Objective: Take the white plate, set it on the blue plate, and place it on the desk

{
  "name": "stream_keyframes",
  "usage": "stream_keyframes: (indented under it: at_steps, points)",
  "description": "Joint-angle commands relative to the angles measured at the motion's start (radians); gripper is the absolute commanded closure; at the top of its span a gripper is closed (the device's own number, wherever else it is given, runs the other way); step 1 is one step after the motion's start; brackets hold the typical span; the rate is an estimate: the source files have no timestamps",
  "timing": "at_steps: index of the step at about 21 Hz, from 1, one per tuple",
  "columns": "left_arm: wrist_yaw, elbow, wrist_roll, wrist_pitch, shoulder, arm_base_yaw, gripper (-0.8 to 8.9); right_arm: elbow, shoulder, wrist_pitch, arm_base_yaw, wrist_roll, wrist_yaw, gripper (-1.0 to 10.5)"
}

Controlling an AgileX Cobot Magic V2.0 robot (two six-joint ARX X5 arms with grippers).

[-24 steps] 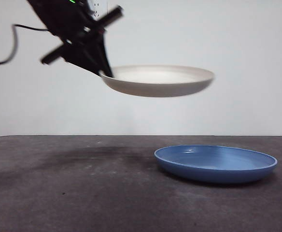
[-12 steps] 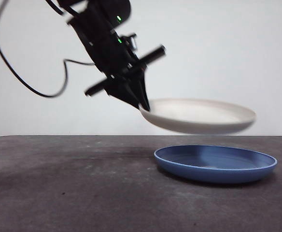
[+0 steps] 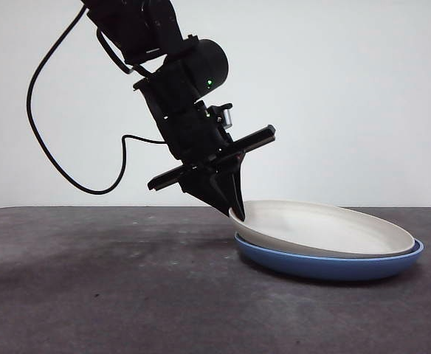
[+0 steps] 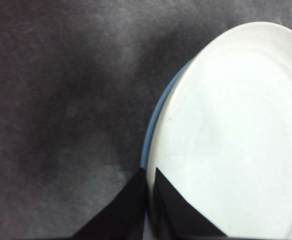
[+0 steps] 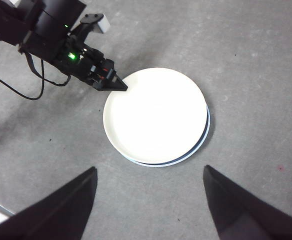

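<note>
The white plate (image 3: 326, 228) lies inside the blue plate (image 3: 333, 264) on the desk (image 3: 112, 295), with only a blue crescent showing around it. My left gripper (image 3: 236, 212) is shut on the white plate's left rim, one jaw inside and one outside. In the left wrist view the white plate (image 4: 236, 130) fills the right side, the blue plate (image 4: 153, 127) peeks out beside it, and the left gripper (image 4: 148, 175) pinches the rim. From high above, the right wrist view shows the white plate (image 5: 156, 115), the blue plate (image 5: 203, 137), and my right gripper (image 5: 150, 172) open.
A black cable (image 3: 53, 133) loops down from the left arm over the left part of the desk. A pale wall rises behind the desk's far edge.
The left gripper has carried the white plate down and to the right, from the air above the blue plate to resting in it. The blue plate has not moved.
</note>
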Motion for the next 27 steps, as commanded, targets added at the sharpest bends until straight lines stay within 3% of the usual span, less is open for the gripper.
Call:
stream_keyframes:
  at_steps: [1, 4, 9, 16, 27]
  points:
    - [0.000, 0.034, -0.008, 0.014, 0.027, -0.018, 8.04, 0.018, 0.004, 0.006, 0.004, 0.010, 0.001, 6.1]
    - [0.000, 0.034, 0.008, 0.013, 0.028, -0.024, 7.74, 0.018, 0.004, 0.006, 0.004, 0.011, 0.001, 6.1]
    - [0.001, 0.034, 0.011, 0.003, 0.027, -0.029, 5.55, 0.018, 0.004, 0.006, 0.004, 0.011, 0.001, 6.1]
    - [0.002, 0.042, 0.043, -0.024, -0.047, -0.026, 5.55, 0.018, 0.004, 0.002, 0.004, 0.010, 0.001, 6.1]
    - [0.001, 0.041, 0.177, -0.239, -0.518, 0.037, 5.55, -0.003, 0.005, 0.004, 0.004, 0.010, 0.034, 6.1]
